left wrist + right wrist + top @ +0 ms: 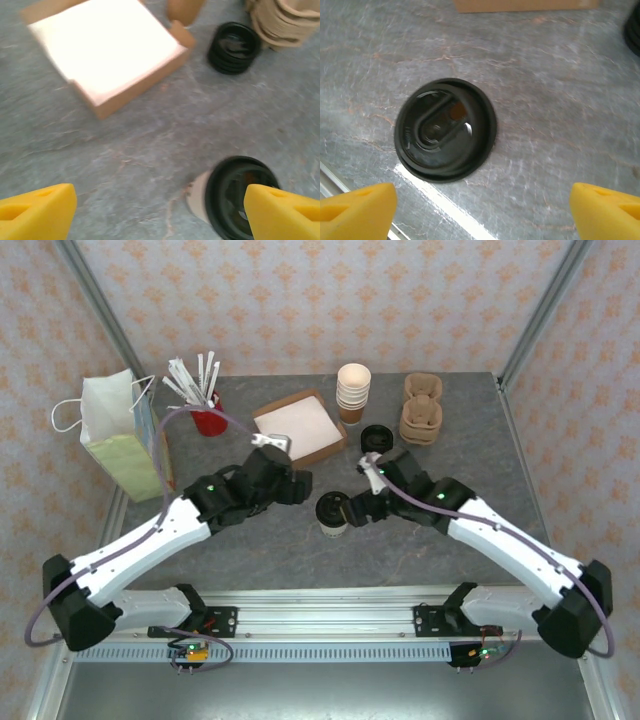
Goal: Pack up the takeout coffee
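Coffee cup (pixel 331 512) sits lidded at centre frame. My left gripper (pixel 160 212) and right gripper (pixel 480 210) both gape wide, empty. I fear an off-centre squeeze tipping it or popping the lid (pixel 445 130).

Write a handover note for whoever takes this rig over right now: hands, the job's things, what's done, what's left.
Left hand: open, empty, just left of the takeout coffee.
Right hand: open, empty, close on its right.
The takeout coffee stands upright on the table, lid on, ungrasped.
The paper bag stands at the table's far left.
Done: the lid is on. Left: grasp the coffee and pack it, probably into the bag.
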Robot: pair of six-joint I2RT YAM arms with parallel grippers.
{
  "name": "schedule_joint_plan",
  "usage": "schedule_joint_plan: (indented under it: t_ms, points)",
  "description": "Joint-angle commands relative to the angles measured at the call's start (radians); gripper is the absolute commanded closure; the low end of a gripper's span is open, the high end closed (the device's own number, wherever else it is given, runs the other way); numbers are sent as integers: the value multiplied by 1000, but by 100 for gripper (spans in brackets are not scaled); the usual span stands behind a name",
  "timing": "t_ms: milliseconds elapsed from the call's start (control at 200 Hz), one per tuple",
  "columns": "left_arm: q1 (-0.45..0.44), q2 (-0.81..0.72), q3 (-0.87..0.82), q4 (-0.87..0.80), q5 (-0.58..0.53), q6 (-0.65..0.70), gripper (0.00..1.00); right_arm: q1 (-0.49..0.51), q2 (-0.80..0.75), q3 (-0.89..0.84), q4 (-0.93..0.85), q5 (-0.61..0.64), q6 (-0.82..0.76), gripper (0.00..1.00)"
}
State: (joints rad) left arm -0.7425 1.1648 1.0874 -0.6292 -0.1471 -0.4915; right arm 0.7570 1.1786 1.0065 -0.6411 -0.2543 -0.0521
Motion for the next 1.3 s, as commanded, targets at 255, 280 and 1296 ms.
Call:
schedule_joint_plan:
  t_ms: [255,280,1296]
  points:
    - [174,-139,-104,-70,67,-27,13,114,271,183,-5,132,-217,9]
    - [176,-140,-106,-70,70,-25,13,114,279,186,-6,132,-218,9]
    - [182,-145,-125,-59,81,-20,13,131,332,142,-49,140,-194,24]
